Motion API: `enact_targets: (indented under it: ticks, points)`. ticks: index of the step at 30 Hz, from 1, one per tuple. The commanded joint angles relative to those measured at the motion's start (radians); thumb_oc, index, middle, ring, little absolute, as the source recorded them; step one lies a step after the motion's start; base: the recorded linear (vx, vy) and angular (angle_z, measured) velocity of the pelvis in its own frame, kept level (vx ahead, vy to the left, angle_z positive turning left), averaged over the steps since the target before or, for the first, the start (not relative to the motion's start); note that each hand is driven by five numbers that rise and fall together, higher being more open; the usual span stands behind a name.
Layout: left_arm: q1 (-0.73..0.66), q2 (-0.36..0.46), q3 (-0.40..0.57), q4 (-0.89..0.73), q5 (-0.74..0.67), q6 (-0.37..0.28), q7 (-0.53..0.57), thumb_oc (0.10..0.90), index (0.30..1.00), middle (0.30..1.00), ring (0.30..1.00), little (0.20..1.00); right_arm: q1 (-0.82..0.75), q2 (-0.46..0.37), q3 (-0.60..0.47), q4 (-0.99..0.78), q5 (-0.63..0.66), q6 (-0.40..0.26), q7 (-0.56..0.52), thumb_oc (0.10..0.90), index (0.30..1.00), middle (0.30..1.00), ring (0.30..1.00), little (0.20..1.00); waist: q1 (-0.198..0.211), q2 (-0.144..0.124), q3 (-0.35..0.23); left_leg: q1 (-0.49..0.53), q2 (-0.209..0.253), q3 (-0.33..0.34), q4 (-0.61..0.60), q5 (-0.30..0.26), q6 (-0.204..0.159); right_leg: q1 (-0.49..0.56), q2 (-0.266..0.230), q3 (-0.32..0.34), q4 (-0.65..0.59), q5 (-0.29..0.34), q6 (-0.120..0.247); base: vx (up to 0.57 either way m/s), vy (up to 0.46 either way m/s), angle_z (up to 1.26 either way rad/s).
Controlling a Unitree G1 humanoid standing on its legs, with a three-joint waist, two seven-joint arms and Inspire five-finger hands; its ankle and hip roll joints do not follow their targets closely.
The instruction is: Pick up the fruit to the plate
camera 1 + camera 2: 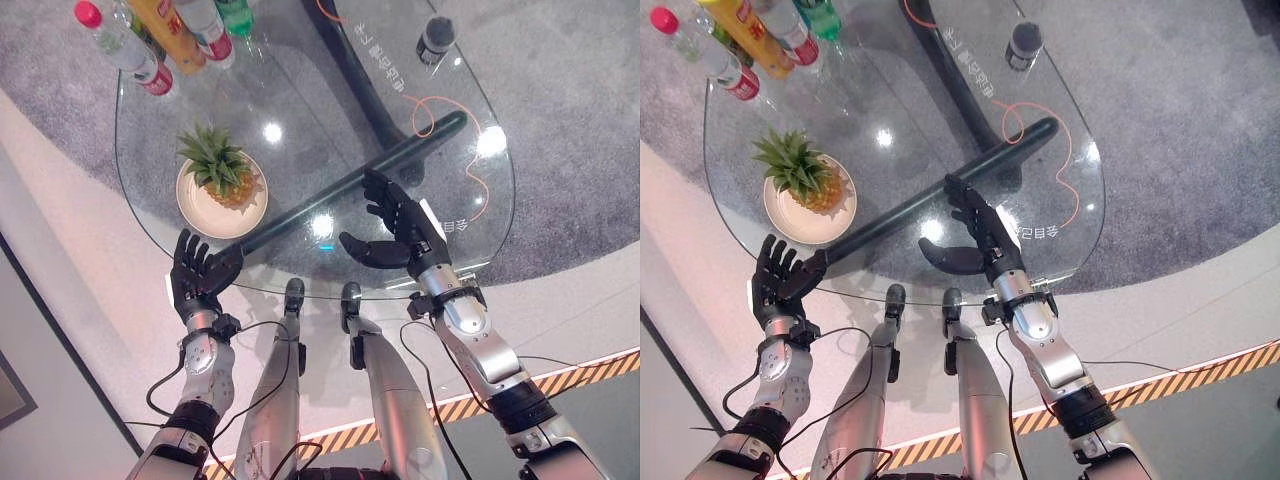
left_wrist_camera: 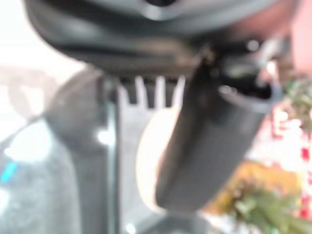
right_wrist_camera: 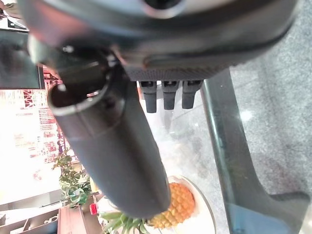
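Left eye view: one pineapple [image 1: 228, 178] already sits upright on the one cream plate [image 1: 197, 207], on the robot's left part of the round glass counter [image 1: 300, 110]. I judge the task as good as done; I see no other loose fruit.

Hands: left hand [image 1: 196, 273] hovers at the near rim of the counter just beside the plate, fingers [image 1: 190, 248] spread and straight, holding nothing. Right hand [image 1: 400, 232] hangs over the near middle of the counter, fingers relaxed and apart, thumb out, also empty.

Risks, as I judge them:
- Left hand is close to the plate. A forward sweep could nudge the plate or tip the top-heavy pineapple off it.
- Glass top is see-through; the dark bar [image 1: 350, 187] of the stand beneath may confuse my depth reading, so a hand could strike the glass.
- Bottles [image 1: 160, 35] cluster at the far left edge; a long reach could topple them.

Count: pineapple 1, plate 1, bottles at least 4 (cropped, count uncertain), one small dark jar [image 1: 436, 38] far right, one orange line printed on the glass.
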Motion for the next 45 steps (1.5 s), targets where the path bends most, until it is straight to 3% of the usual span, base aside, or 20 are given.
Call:
enact_targets:
  ticks: [1,9,15,25,31,38,43,45]
  points:
    - [0.072,-0.013,0.046,-0.003,-0.014,0.008,-0.037,0.800,0.900,0.900,0.900,0.900,0.054,-0.022,-0.051,-0.106,0.054,-0.077,0.056,0.800,0.900,0.900,0.900,0.900,-0.027,0.028,-0.023,0.055,-0.064,-0.052,0.023,-0.047,0.053,0.139,-0.039,-0.069,-0.118,0.051,0.056,0.00,0.000,0.00]
    - [0.142,-0.029,0.049,0.062,-0.039,0.100,-0.106,0.800,0.900,0.900,0.900,0.900,0.110,-0.016,-0.038,-0.015,0.099,-0.046,0.089,0.800,0.900,0.900,0.900,0.900,-0.016,0.029,-0.023,0.203,-0.059,-0.053,-0.026,-0.056,0.049,0.293,-0.049,-0.067,-0.183,0.057,0.060,0.03,-0.011,0.03]
    - [0.235,-0.065,0.076,0.170,0.051,0.186,-0.163,0.800,0.900,0.900,0.900,0.900,0.225,0.030,-0.021,0.145,0.115,-0.001,0.111,0.800,0.900,0.900,0.900,0.900,-0.004,0.014,-0.138,0.341,-0.061,-0.052,-0.103,-0.069,0.046,0.445,-0.054,-0.065,-0.277,0.060,0.068,0.12,-0.029,0.05]
    - [0.272,-0.106,0.111,0.302,0.174,0.231,-0.178,0.800,0.900,0.900,0.900,0.900,0.319,0.121,-0.015,0.453,0.042,0.085,0.097,0.800,0.900,0.900,0.900,0.900,-0.007,0.006,-0.293,0.461,-0.059,-0.033,-0.159,-0.084,0.047,0.567,-0.069,-0.058,-0.356,0.080,0.079,0.08,0.015,0.01]
    - [0.258,-0.120,0.100,0.409,0.221,0.260,-0.196,0.800,0.900,0.900,0.900,0.900,0.306,0.156,-0.030,0.702,0.011,0.046,0.105,0.800,0.900,0.900,0.900,0.900,0.001,0.014,-0.356,0.511,-0.054,-0.019,-0.188,-0.088,0.052,0.614,-0.076,-0.060,-0.386,0.090,0.085,0.05,0.021,0.01]
    - [0.225,-0.120,0.090,0.511,0.229,0.355,-0.243,0.800,0.900,0.900,0.900,0.900,0.288,0.174,-0.037,0.914,-0.099,-0.023,0.064,0.800,0.900,0.900,0.900,0.900,-0.012,0.030,-0.413,0.561,-0.050,0.005,-0.231,-0.090,0.057,0.647,-0.080,-0.043,-0.420,0.102,0.094,-0.01,0.017,-0.01]
    - [0.211,-0.123,0.065,0.537,0.256,0.396,-0.274,0.800,0.900,0.900,0.900,0.900,0.281,0.182,-0.047,1.000,-0.113,-0.013,0.077,0.800,0.900,0.900,0.900,0.900,-0.017,0.038,-0.433,0.575,-0.050,0.022,-0.241,-0.093,0.059,0.655,-0.086,-0.036,-0.440,0.116,0.102,-0.03,0.026,-0.04]
    - [0.207,-0.127,0.064,0.556,0.252,0.445,-0.280,0.800,0.900,0.900,0.900,0.900,0.279,0.184,-0.058,1.064,-0.109,-0.021,0.098,0.800,0.900,0.900,0.900,0.900,-0.021,0.043,-0.443,0.582,-0.047,0.032,-0.248,-0.095,0.059,0.660,-0.088,-0.036,-0.450,0.122,0.104,-0.02,0.032,-0.04]
